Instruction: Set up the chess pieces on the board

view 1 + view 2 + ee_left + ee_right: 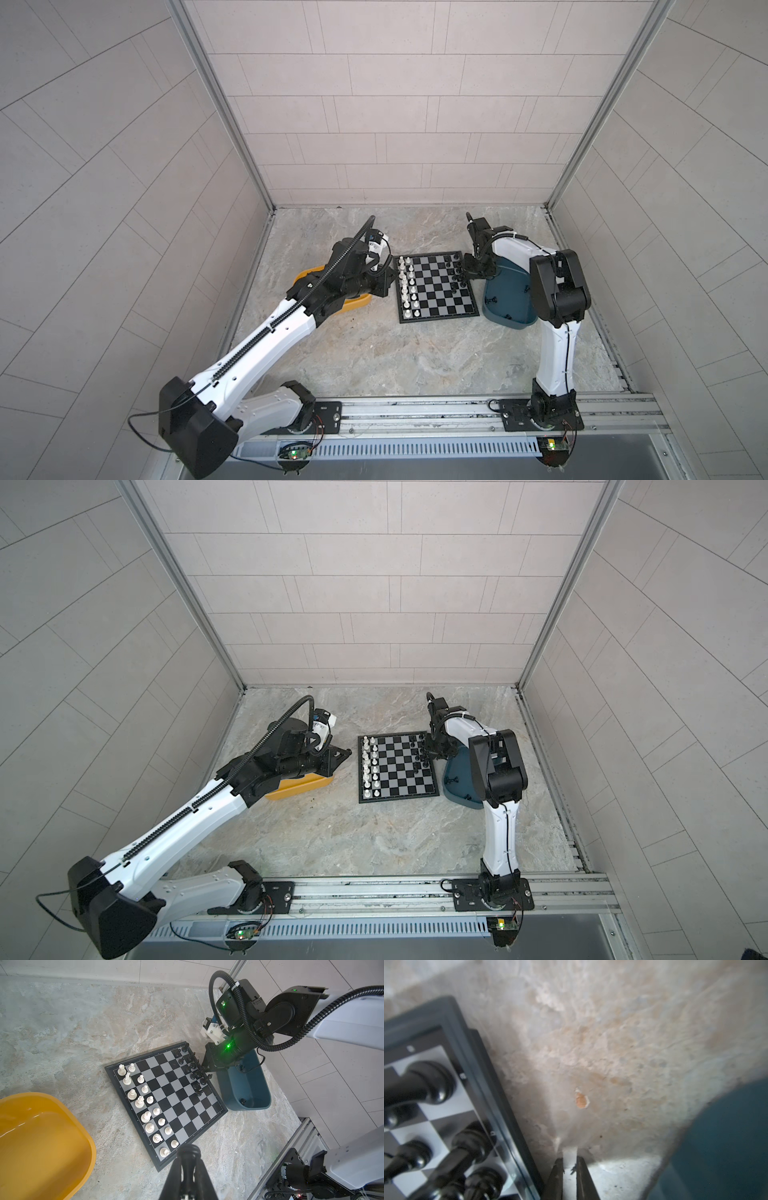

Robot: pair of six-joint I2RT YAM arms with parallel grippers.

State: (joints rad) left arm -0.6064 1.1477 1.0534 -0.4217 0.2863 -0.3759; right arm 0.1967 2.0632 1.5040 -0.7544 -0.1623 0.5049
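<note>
The board (436, 291) (172, 1093) lies flat on the marbled table. Two files of white chess pieces (407, 286) (143, 1105) fill its left side. Several black chess pieces (455, 270) (193, 1068) stand along the far part of its right side. My left gripper (392, 276) (188, 1154) hovers just off the board's left edge, shut on a small dark chess piece (188, 1150). My right gripper (463, 272) (569, 1159) sits low over bare table beside the board's right edge (452, 1028). Its fingers stand a slit apart with nothing between them.
A yellow tray (357, 301) (41, 1136) sits under my left arm, its visible part bare. A dark teal tray (507, 299) (249, 1088) right of the board holds loose black pieces (243, 1101). Walls close the cell on three sides, and a metal rail runs along the front.
</note>
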